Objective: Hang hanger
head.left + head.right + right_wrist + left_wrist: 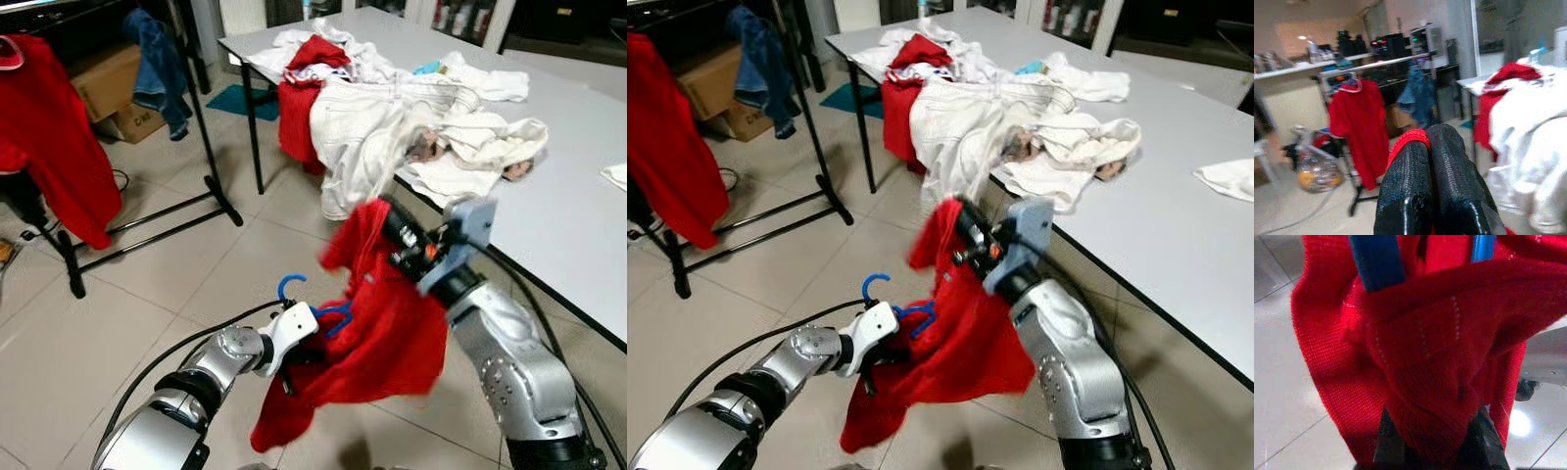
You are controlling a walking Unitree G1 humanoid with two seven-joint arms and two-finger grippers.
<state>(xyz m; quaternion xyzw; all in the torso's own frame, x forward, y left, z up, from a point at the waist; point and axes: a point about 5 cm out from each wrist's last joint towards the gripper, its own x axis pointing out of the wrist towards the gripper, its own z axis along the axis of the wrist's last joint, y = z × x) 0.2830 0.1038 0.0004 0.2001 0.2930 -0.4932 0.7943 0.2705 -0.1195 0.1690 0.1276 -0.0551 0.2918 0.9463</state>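
Pinching a fold of the red garment [377, 323] between its two black fingers, the left claw [1432, 443] sits low in front of the robot, with its silver forearm reaching up and inward from the lower left. The blue hanger [312, 305] is tucked into the garment just beside that claw, its hook curling up free above the white wrist housing; the left wrist view shows two blue hanger bars running into the red knit.

The right claw [1427, 171] is higher and a little to the right, its fingers pressed together on the upper edge of the same garment, a sliver of red showing between and behind the tips. That arm rises steeply from the lower right, elbow bent, wrist pointing up and to the left. The cloth hangs between the two claws and droops toward the floor [176, 294], which is pale tile.

To the right stands a white worktop [578, 186] on dark legs, carrying a heap of white clothes [392, 127] with a second red piece [309, 69] draped over its near edge. To the left is a black clothes rack [211, 147] with a red shirt [54, 137] hanging from it and a blue denim item [157, 64] farther back. Cardboard boxes [113, 88] sit on the floor behind the rack.
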